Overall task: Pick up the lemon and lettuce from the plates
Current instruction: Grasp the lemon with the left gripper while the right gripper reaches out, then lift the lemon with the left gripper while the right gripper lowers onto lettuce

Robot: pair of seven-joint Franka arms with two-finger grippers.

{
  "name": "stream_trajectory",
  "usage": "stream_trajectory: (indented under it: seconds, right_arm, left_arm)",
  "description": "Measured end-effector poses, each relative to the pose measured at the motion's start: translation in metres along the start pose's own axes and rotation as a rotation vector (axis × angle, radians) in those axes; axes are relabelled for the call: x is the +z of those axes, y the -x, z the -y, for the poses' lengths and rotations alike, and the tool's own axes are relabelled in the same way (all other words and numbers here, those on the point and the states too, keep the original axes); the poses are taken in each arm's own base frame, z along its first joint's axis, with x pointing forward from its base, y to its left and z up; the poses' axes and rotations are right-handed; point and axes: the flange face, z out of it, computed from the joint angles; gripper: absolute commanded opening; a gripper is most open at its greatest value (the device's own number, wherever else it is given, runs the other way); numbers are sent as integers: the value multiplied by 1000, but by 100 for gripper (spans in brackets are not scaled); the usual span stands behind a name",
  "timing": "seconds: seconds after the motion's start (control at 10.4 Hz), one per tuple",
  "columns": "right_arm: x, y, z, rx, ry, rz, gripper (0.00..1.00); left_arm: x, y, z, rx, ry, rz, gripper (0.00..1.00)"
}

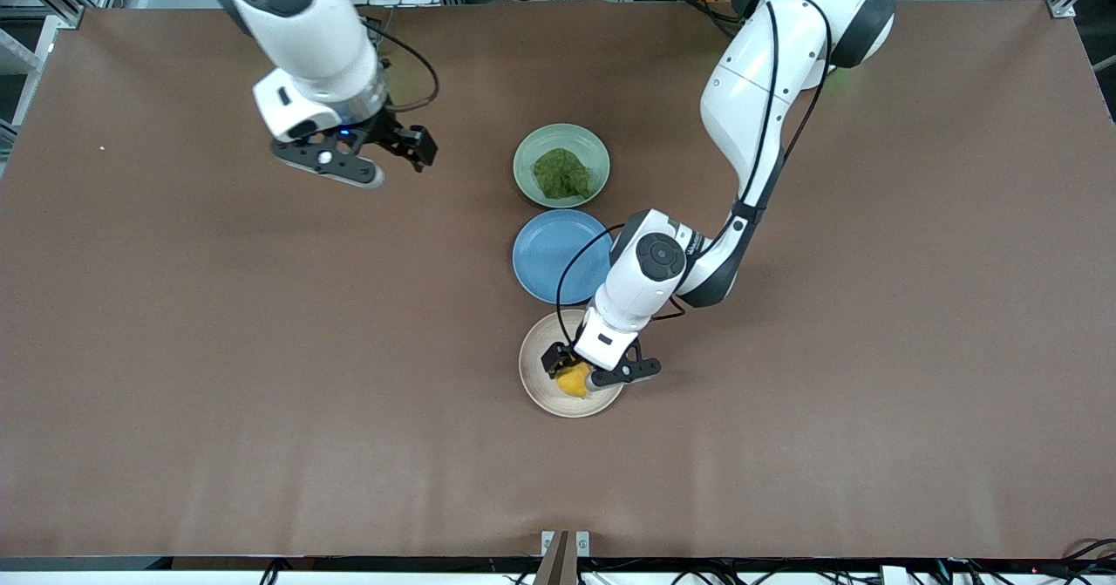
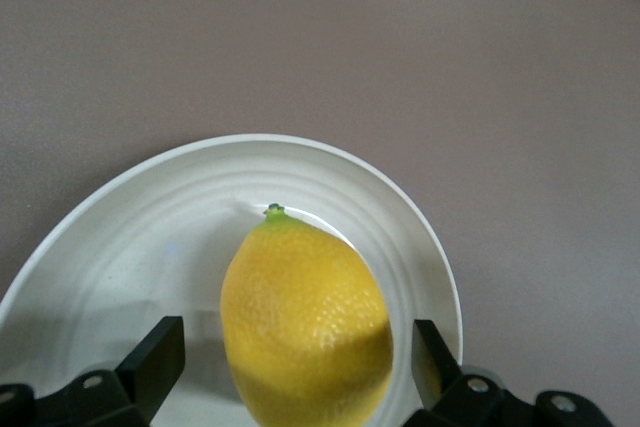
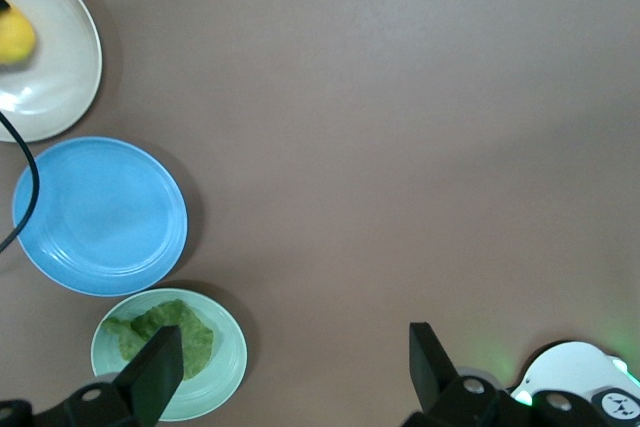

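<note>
The yellow lemon (image 1: 573, 381) (image 2: 305, 317) lies on the beige plate (image 1: 539, 351) (image 2: 130, 237), the plate nearest the front camera. My left gripper (image 1: 586, 369) (image 2: 297, 347) is down over that plate and open. One finger stands on each side of the lemon, with a gap showing at both. The dark green lettuce (image 1: 562, 173) (image 3: 160, 337) rests in the mint green plate (image 1: 523, 166) (image 3: 225, 367). My right gripper (image 1: 392, 159) (image 3: 295, 367) hangs open and empty over bare table, toward the right arm's end from the mint plate.
An empty blue plate (image 1: 554, 258) (image 3: 100, 217) sits between the mint and beige plates, partly under the left arm. The three plates form a close row at mid table. Brown tabletop spreads wide toward both ends.
</note>
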Motion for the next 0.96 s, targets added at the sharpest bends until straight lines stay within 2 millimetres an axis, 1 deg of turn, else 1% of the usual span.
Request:
stream_trajectory:
  seconds: [0.1, 0.29, 0.39, 0.58, 0.67, 0.77, 0.96]
  right_arm:
    - [9, 1, 7, 5, 9, 6, 100]
    - [22, 3, 17, 38, -2, 1, 100]
    - [31, 11, 27, 57, -15, -8, 100]
    - [55, 40, 49, 81, -22, -21, 100]
    - [64, 53, 57, 85, -18, -21, 100]
    - [69, 63, 62, 89, -16, -15, 100]
    - [76, 82, 71, 95, -11, -8, 100]
  left_arm:
    - [3, 0, 2, -1, 7, -9, 100]
    - [8, 1, 4, -3, 11, -15, 100]
    - [10, 2, 5, -3, 11, -16, 100]
    - [11, 4, 5, -1, 13, -17, 100]
    - [11, 5, 4, 0, 13, -17, 84]
    - [11, 5, 4, 0, 15, -17, 62]
    - [10, 4, 2, 0, 17, -19, 37]
